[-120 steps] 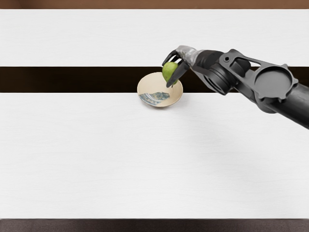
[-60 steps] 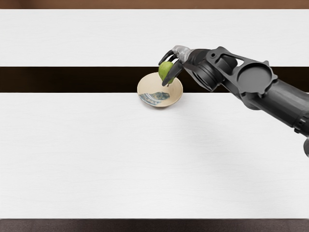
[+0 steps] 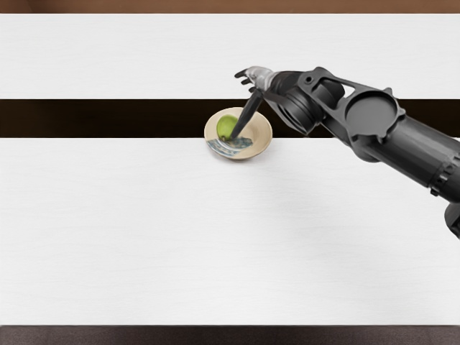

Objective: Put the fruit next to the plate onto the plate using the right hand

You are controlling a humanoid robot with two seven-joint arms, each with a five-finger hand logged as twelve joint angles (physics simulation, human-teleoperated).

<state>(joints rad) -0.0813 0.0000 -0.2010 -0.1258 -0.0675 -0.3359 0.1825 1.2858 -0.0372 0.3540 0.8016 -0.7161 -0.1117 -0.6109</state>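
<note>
Green fruit [image 3: 227, 127] in the plate, my right hand [image 3: 259, 79] empty above it.

The round green fruit sits inside the shallow beige plate [image 3: 261, 132], towards its left side, just above the blue-grey pattern on the plate's floor. My fingers are spread and hold nothing; one dark finger [image 3: 249, 115] slants down just beside the fruit's right side. The plate rests at the far edge of the white table [image 3: 215, 237].

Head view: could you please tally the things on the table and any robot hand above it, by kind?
Green fruit: 1, lying on the plate
Plate: 1
Robot hand: 1, the right one, open
Total: 3
</note>
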